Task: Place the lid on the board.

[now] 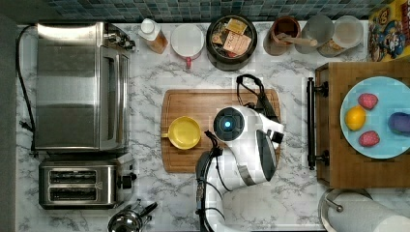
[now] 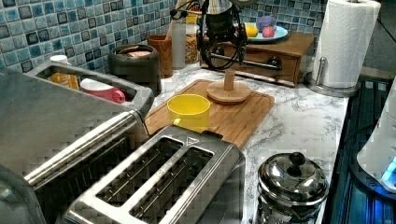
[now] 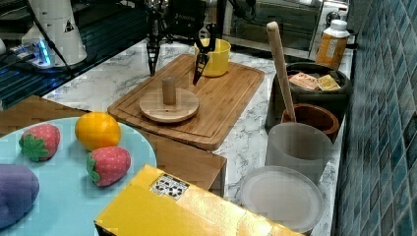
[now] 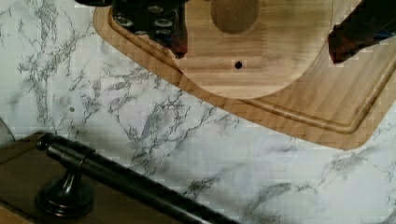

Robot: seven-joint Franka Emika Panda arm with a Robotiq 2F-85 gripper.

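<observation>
Cup [image 1: 184, 132]: bright yellow, round, raised rim, short side tab, sitting on board [image 1: 193, 104]. Claw [image 4: 254, 42] wide open, holding nothing, above wooden disc [image 3: 169, 104].

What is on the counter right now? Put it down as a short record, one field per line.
board: brown wood, flat on the marble counter
wooden lid: round, knob up, lying flat on the board
tool: open, above the lid's knob, holding nothing
yellow cup: on the board, toward the top view's left
task status: lid appears placed on the board
</observation>
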